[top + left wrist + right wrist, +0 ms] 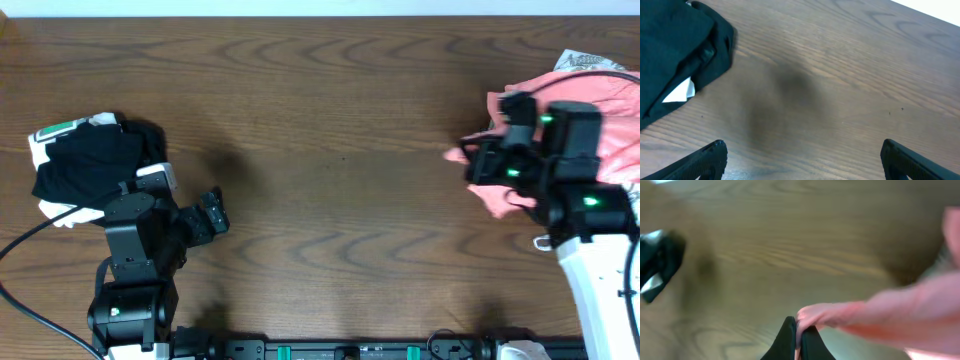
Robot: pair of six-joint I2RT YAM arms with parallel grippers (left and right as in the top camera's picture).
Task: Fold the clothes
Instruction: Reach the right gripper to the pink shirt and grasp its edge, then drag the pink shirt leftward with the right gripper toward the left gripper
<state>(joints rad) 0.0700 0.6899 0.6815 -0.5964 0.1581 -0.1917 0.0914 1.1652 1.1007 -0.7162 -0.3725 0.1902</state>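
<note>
Tightly, right jaws pinching pink T-shirt (900, 312), left jaws wide

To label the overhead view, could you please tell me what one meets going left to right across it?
black-and-white bundle → left gripper, open → right gripper, shut on the left tip of the salmon-pink T-shirt
</note>
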